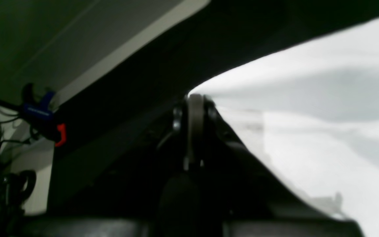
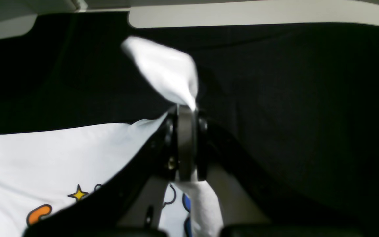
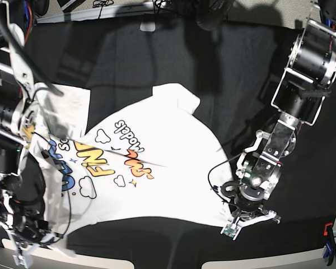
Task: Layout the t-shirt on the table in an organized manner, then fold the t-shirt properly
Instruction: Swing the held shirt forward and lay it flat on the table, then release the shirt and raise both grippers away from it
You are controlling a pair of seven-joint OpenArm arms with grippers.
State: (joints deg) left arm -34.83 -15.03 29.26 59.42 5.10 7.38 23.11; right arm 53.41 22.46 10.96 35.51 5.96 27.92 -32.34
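- You're in the layout step, by my read: the t-shirt (image 3: 151, 168) is print side up on the table (image 3: 241, 67), roughly in the middle of the black cloth, but it sits crooked and rumpled, nowhere near square.
- Your left gripper (image 3: 235, 216) is down at the shirt's near corner, the hem end away from the print. In the left wrist view its jaws are pressed together right at the fabric's edge (image 1: 194, 98). Looks like a pinch on that corner, though the blur makes it hard to swear cloth is between them.
- Your right gripper (image 2: 186, 108) is at the opposite side of the shirt, by the blue lettering. Jaws are clamped on a pinch of white cloth, with a flap sticking up past the tips and more hanging below.
- In the base view that side of the shirt is bunched and partly lifted beside the arm, so the print there is half hidden.
- Next move, I'd guess: let go of the two held points so the shirt can lie flatter. Go easy so nothing slips out.
- Folding hasn't started as far as I can tell.
- Count: one shirt, one table, two arms, two grippers. One blue and orange clip (image 1: 44, 115) shows at the table edge in the left wrist view, the same one the base view shows at the near edge past the left gripper.
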